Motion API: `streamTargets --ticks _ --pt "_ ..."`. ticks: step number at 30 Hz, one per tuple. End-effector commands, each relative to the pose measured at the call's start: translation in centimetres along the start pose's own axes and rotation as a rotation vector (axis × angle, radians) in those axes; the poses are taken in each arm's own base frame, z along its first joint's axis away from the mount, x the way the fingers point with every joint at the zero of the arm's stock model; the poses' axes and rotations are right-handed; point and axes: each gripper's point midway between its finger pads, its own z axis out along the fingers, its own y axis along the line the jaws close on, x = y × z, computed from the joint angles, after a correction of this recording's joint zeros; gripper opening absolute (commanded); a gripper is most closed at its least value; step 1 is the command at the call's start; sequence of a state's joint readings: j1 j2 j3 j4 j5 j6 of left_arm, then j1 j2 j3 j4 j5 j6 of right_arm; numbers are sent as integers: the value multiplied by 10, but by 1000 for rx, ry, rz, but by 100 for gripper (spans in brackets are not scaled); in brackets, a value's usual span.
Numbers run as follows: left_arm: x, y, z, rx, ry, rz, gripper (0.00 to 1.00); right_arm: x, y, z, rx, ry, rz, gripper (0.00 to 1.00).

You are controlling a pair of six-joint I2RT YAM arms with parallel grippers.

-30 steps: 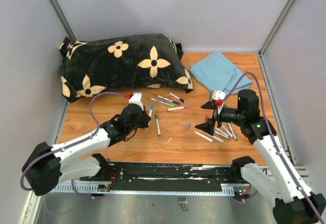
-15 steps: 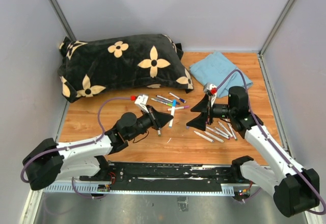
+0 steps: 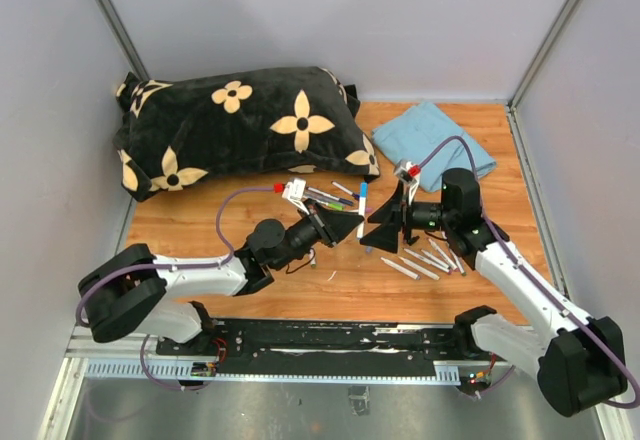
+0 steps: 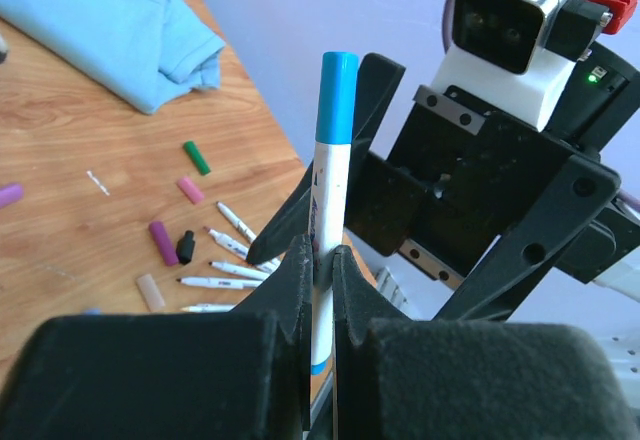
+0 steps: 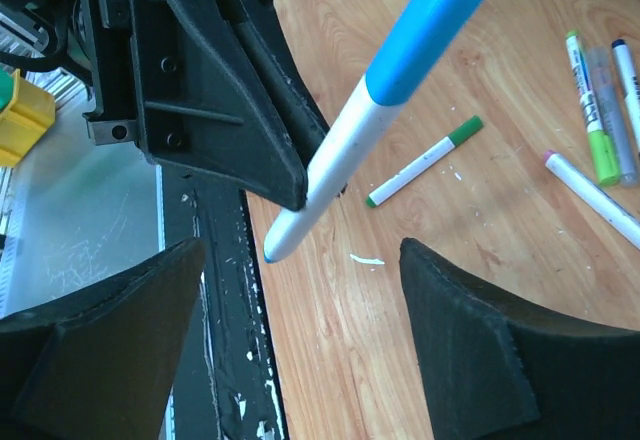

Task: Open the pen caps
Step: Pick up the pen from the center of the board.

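My left gripper (image 4: 318, 250) is shut on the white barrel of a pen (image 4: 330, 160), held upright above the table with its blue pen cap (image 4: 338, 95) on top. In the top view the left gripper (image 3: 350, 222) and right gripper (image 3: 375, 222) face each other closely at mid-table, with the pen (image 3: 361, 203) between them. My right gripper (image 5: 300, 330) is open; the pen (image 5: 340, 160) and its blue cap (image 5: 425, 35) stand just beyond its fingertips, untouched. Loose caps lie on the wood: green (image 4: 197, 157), pink (image 4: 189, 190), purple (image 4: 163, 242), black (image 4: 185, 247).
A black flowered pillow (image 3: 240, 125) fills the back left and a folded blue cloth (image 3: 435, 140) lies back right. Capped pens (image 3: 330, 198) lie behind the grippers, a green one (image 5: 425, 160) below them. Several uncapped pens (image 3: 425, 260) lie under the right arm.
The left arm lifted the blue-capped pen and carried it right to mid-table. The right arm swung left to meet it, and its jaws narrowed a little.
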State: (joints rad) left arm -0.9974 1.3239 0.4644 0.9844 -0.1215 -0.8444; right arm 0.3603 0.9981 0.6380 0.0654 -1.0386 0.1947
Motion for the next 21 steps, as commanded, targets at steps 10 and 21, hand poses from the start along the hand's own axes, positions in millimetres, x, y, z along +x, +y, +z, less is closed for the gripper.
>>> streamTargets --ticks 10,21 --pt "0 -28 19 91 -40 -33 0 5 2 11 -1 5 51 28" --pt "-19 -42 -3 143 -94 36 27 -2 8 3 -17 12 0 1"
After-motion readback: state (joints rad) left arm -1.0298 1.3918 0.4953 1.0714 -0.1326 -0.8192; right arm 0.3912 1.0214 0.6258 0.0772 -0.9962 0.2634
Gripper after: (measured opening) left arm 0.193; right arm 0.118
